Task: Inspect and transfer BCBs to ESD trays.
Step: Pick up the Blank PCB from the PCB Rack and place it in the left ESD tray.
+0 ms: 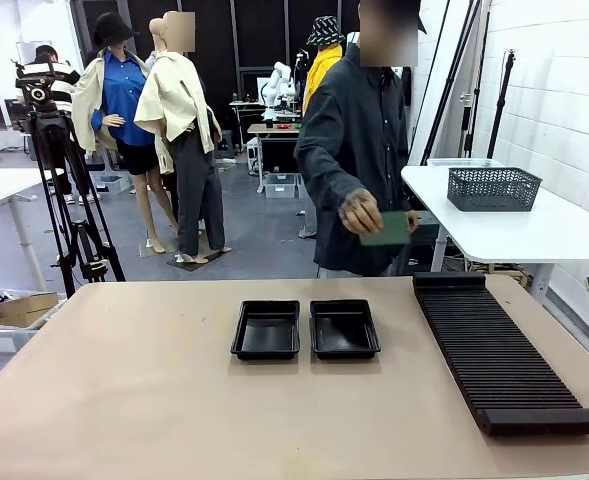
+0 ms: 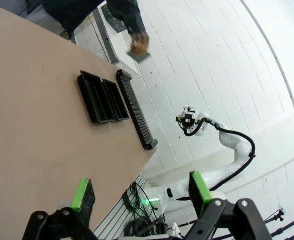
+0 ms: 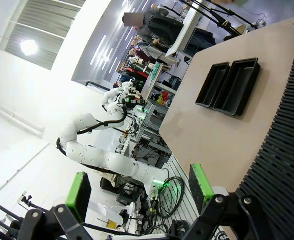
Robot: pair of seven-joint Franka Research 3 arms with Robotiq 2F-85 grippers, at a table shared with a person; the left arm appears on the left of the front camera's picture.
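Observation:
Two empty black ESD trays (image 1: pixel 266 332) (image 1: pixel 344 330) sit side by side at the middle of the tan table. A person at the far side holds one green BCB (image 1: pixel 386 230) in a hand above the table's far edge. The left wrist view looks nearly level across the table at the trays (image 2: pixel 103 94) and the held BCB (image 2: pixel 139 51). My left gripper (image 2: pixel 140 181) is open with nothing between its green pads. The right gripper (image 3: pixel 138 173) is open too and empty, off to the side, away from the trays (image 3: pixel 227 84).
A long black ribbed rack (image 1: pixel 499 350) lies along the table's right side, right of the trays. A grey mesh basket (image 1: pixel 492 187) stands on a white side table behind it. A camera tripod (image 1: pixel 64 190) stands at the back left.

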